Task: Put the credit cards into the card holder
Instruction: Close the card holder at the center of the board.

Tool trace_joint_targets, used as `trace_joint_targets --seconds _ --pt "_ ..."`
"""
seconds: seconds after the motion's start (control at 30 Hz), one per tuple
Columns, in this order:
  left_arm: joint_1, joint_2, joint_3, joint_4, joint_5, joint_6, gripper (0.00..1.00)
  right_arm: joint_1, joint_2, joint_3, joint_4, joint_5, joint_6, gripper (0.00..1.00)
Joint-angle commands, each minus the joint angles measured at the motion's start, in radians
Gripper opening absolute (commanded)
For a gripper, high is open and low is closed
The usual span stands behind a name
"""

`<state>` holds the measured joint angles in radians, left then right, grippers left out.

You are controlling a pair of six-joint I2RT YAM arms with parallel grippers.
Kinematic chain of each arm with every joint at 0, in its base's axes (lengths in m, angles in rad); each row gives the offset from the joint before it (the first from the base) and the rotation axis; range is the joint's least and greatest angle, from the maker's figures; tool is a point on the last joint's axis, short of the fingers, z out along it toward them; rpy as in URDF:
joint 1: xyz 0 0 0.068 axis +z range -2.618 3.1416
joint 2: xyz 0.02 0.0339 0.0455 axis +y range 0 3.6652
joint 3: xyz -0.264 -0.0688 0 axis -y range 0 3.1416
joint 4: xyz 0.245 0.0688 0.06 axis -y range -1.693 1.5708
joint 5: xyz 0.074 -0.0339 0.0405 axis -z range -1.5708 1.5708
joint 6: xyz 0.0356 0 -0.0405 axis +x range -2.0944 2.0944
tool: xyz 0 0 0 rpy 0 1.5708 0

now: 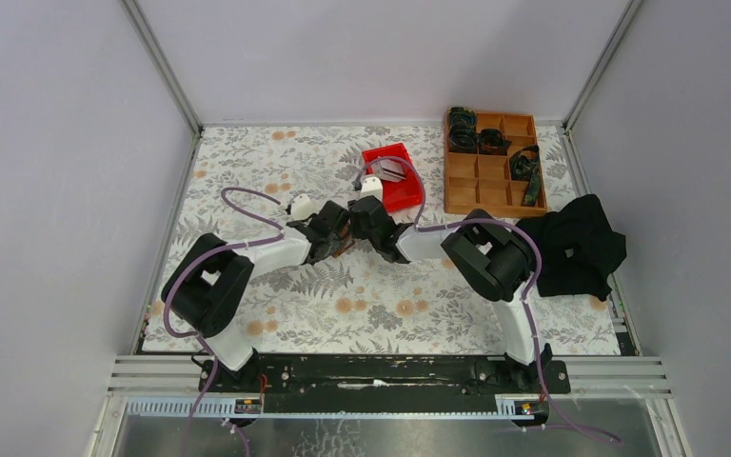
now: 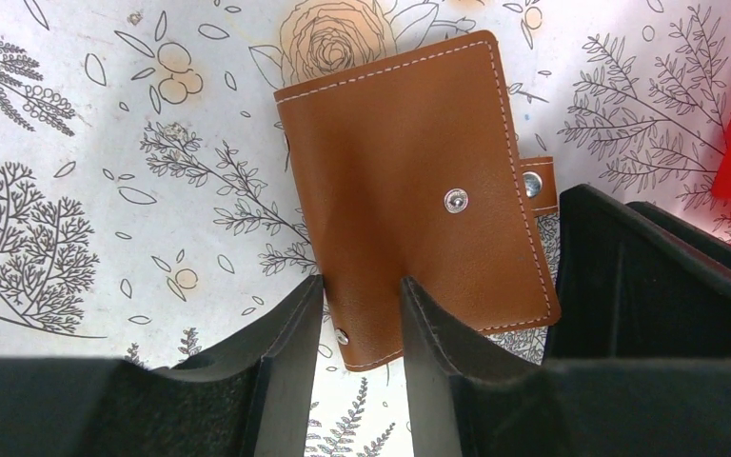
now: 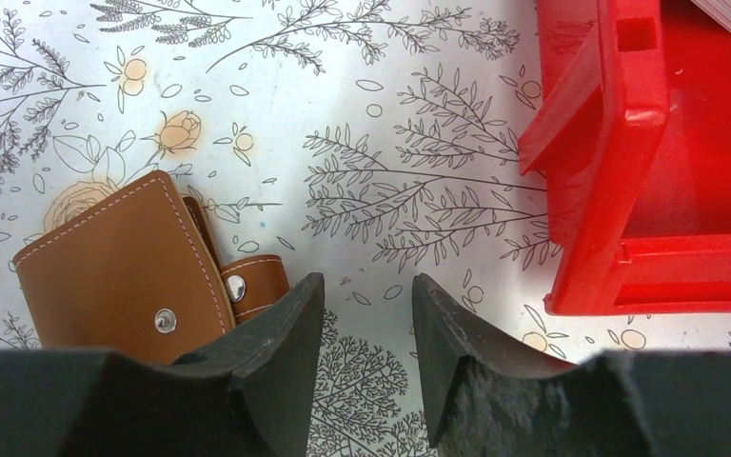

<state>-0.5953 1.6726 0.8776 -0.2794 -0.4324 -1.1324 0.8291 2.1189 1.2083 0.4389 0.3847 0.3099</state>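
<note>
The card holder (image 2: 409, 190) is a closed brown leather wallet lying flat on the floral table cover, its snap tab (image 2: 536, 183) sticking out at the right. My left gripper (image 2: 362, 295) is open, its fingers straddling the wallet's near corner. My right gripper (image 3: 364, 290) is open and empty over bare cover, just right of the wallet (image 3: 114, 267). In the top view both grippers meet mid-table, left gripper (image 1: 335, 233) and right gripper (image 1: 366, 224), hiding most of the wallet (image 1: 345, 249). The credit cards (image 1: 390, 169) lie in the red bin (image 1: 402, 186).
The red bin (image 3: 657, 162) stands close to the right of my right gripper. An orange-brown compartment tray (image 1: 490, 181) with black parts stands at the back right. A black cloth (image 1: 576, 243) lies at the right edge. Walls enclose the table.
</note>
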Motion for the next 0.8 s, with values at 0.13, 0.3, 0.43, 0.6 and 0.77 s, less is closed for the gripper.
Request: trace_joint_targets --seconds 0.13,0.3,0.43,0.6,0.77 --pt "-0.009 0.023 -0.041 -0.116 0.070 0.010 0.40 0.002 -0.047 0.001 0.072 -0.055 -0.001 0.50" --pt "-0.010 0.026 -0.047 -0.115 0.078 0.008 0.39 0.002 -0.100 -0.049 0.067 -0.102 -0.014 0.52" --pt "-0.009 0.011 -0.074 -0.107 0.090 0.008 0.38 0.002 -0.110 -0.057 0.064 -0.155 -0.022 0.53" --pt "-0.009 -0.008 -0.120 -0.070 0.130 0.016 0.36 -0.005 -0.094 -0.062 0.086 -0.234 -0.019 0.54" --pt "-0.009 0.001 -0.141 -0.048 0.167 0.031 0.35 -0.019 -0.066 -0.052 0.125 -0.313 -0.018 0.54"
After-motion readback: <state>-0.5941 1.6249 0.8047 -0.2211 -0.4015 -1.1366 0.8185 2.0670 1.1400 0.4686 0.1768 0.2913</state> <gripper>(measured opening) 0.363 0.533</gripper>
